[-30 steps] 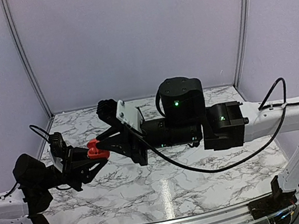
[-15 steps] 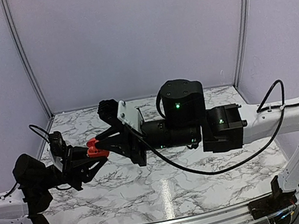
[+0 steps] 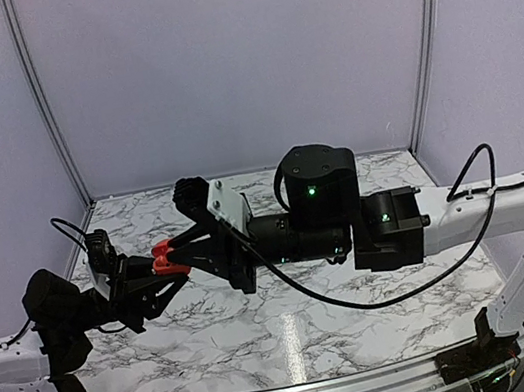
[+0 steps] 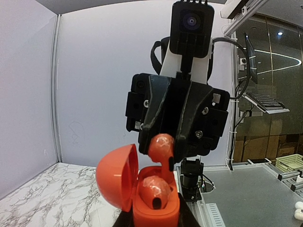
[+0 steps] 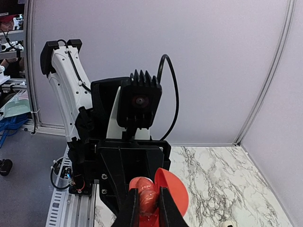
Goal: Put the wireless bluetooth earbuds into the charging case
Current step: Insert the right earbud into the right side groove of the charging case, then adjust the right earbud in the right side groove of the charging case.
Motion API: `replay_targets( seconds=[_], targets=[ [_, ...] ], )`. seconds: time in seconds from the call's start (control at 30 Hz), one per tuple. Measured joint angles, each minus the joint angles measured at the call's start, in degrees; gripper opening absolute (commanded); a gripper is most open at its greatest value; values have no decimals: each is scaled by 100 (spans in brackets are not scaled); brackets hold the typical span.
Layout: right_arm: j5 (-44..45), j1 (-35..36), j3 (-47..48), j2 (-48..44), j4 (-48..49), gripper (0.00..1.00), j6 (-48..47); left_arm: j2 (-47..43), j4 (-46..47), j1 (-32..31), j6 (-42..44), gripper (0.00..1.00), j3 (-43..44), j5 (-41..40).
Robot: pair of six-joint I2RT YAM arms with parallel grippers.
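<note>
Aloft: right gripper [image 5: 147, 209] pinching earbud [image 4: 161, 144] just over open case [image 4: 163, 215] clamped in left gripper [image 3: 159, 272]

Red earbuds: 2 (upper earbud [image 4: 161, 144], lower earbud [image 4: 154, 188]). Red charging case [image 4: 151, 216]: 1. Robot arms: 2 (left arm [image 3: 8, 368], right arm [image 3: 487, 202]). Wrist cameras [image 4: 191, 21]: 2. Marble table [image 3: 296, 332]: 1.

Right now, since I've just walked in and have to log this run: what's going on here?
The left pincer holds a red charging case with its lid swung open. One red earbud already sits inside the case. The right pincer grips a second earbud just above the case, beside the seated one, and it is not yet pushed in. So the job looks half done.
</note>
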Motion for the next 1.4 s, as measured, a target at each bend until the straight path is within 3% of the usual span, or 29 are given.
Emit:
replay_targets(
  seconds=[0.2,0.4,0.93,1.07,1.27,1.4],
  targets=[
    [105,0,-140,-7,9,21,22,-11,-61,0,-2,0,-9,-31],
    [140,2,-140,-7,-59,34,-2,-15,-79,0,-22,0,-9,-74],
    [120,9,-94,-291,-575,47,-275,20,-26,0,-85,0,-9,-76],
    [120,9,-46,-319,-608,42,-286,74,-15,0,-83,0,-9,-72],
    [170,7,107,-326,-717,20,-273,146,-22,0,-79,0,-9,-28],
    [214,7,254,-326,-778,13,-271,157,-24,0,-76,0,-9,-9]
  ],
)
